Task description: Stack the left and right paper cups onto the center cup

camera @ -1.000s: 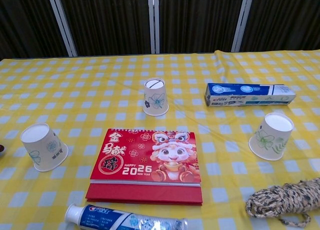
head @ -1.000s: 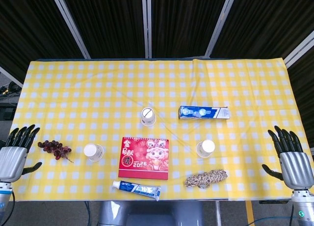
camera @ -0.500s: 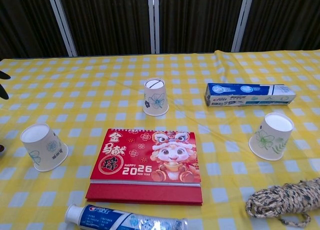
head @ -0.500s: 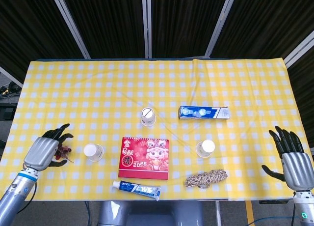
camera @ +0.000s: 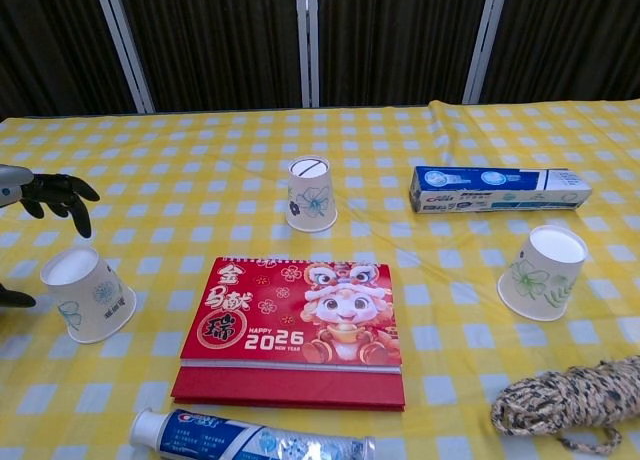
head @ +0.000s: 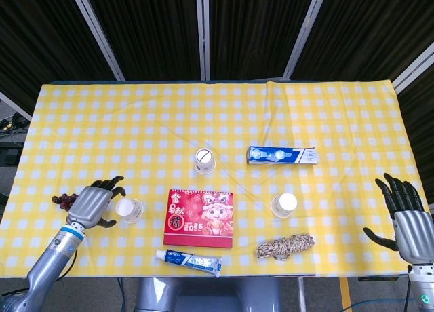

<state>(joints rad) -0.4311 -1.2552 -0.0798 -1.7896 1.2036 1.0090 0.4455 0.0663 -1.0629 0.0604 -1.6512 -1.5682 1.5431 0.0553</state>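
Yellow checked counter (head: 325, 115) carries 3 inverted cups; left robot hand (head: 94, 202), fingers spread and empty, sits just beside the left cup (head: 129, 210); right robot hand (head: 410, 224) spread, empty, at the counter's edge.

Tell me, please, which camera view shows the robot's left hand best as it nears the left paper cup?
The head view: the whole left hand shows beside the left paper cup, fingers spread, not yet gripping. The chest view catches only part of the hand at the frame's left edge, fingers above the cup and thumb to its left.
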